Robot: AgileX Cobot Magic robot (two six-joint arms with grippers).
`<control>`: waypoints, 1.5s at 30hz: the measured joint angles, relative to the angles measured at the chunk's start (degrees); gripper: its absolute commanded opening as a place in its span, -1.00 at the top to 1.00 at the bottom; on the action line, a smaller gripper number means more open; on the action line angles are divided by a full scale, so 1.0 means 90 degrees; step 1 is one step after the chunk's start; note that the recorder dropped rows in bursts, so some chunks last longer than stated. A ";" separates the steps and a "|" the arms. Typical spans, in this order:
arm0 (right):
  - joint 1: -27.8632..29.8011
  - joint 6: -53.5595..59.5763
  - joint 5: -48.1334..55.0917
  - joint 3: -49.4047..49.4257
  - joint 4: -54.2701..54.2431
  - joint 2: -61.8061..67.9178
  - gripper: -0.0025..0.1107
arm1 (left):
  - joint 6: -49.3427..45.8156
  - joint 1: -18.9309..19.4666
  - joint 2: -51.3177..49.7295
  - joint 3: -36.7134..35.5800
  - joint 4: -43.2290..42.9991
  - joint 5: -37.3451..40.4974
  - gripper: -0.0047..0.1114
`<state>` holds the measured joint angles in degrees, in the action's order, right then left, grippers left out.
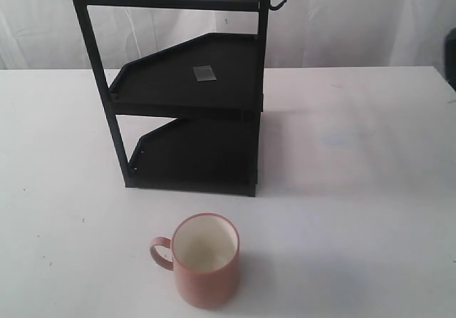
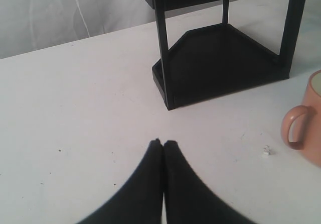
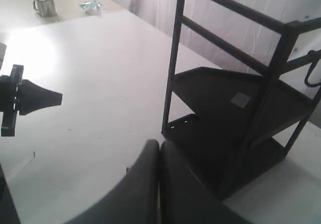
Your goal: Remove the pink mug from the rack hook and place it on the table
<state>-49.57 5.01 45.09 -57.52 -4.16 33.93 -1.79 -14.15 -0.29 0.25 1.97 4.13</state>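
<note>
The pink mug point(image 1: 206, 261) stands upright by the table's point(image 1: 370, 211) near edge, before the rack point(image 1: 192, 83); the left end effector point(image 2: 163, 142), closed and empty, sits apart from it; the right end effector point(image 3: 159, 142) is closed too, gripping nothing.

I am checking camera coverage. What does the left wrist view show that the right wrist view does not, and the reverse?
Only the left wrist view: the pink mug, upright on the table, and a white crumb. Only the right wrist view: the empty rack hook and a steel cup far off. Both: the black rack and the table.
</note>
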 measured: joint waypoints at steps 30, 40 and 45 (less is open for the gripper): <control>0.2765 -0.0557 -0.3920 0.6346 0.0831 -0.3624 0.96 | 0.0000 0.0000 0.0000 0.0000 0.0000 0.0000 0.92; 0.2765 -0.0523 -0.3863 0.6346 0.0831 -0.3624 0.96 | 0.0000 0.0000 0.0000 0.0000 0.0000 0.0000 0.92; 0.2765 -0.0523 -0.3863 0.6346 0.0831 -0.3624 0.96 | 0.0000 0.0000 0.0000 0.0000 0.0000 0.0000 0.92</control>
<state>-24.69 0.31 10.32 -0.40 3.31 1.32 -1.79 -14.15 -0.29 0.25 1.97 4.13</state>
